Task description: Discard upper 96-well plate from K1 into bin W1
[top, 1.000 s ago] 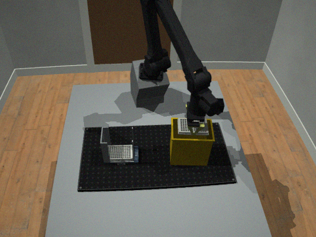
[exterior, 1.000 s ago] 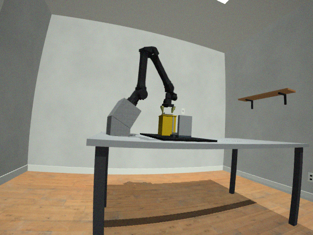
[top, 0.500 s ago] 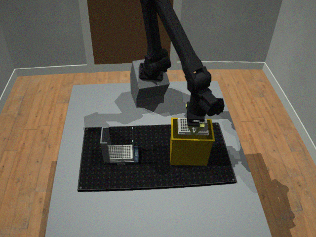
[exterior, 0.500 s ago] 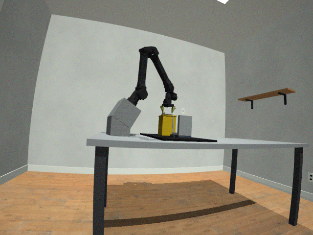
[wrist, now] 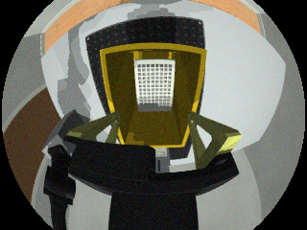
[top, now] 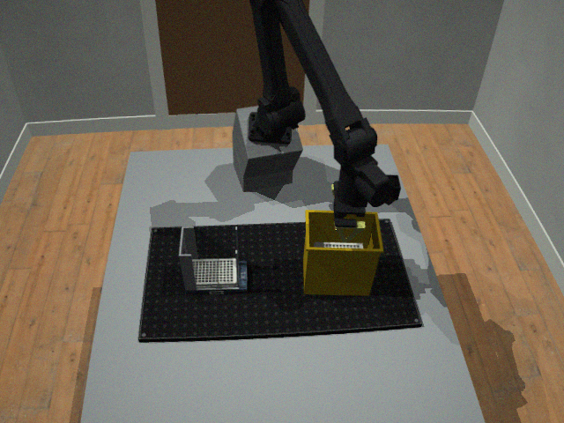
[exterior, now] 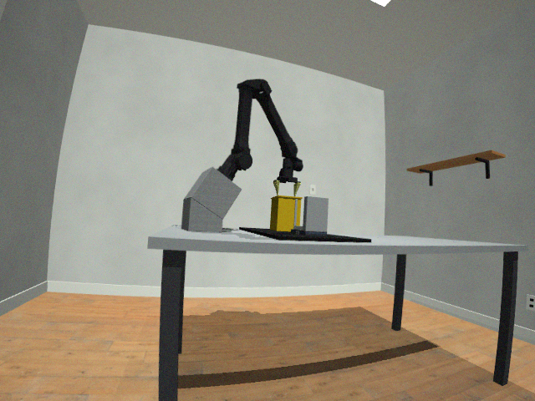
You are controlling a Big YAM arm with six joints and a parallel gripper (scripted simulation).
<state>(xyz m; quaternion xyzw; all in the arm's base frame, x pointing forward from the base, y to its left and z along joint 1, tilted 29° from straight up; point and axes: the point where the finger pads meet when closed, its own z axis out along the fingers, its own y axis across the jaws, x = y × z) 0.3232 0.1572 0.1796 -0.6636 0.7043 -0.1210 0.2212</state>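
The yellow plastics bin W1 point(top: 341, 256) stands upright on the black mat, right of centre. A white 96-well plate point(top: 344, 244) lies inside it, below the rim; the wrist view shows it deep in the bin point(wrist: 155, 84). My gripper point(top: 348, 224) hovers over the bin's mouth, open and empty, with its yellow fingertips spread wide point(wrist: 153, 136). It also shows in the exterior view point(exterior: 286, 186) just above the bin point(exterior: 285, 213). The grey stack rack K1 point(top: 191, 259) stands at the mat's left with one white well plate point(top: 215, 271) sitting on it.
The black perforated mat point(top: 278, 279) lies on the grey table. The arm's grey base block point(top: 266, 154) stands behind the mat. The rack appears as a grey box right next to the bin in the exterior view point(exterior: 315, 214).
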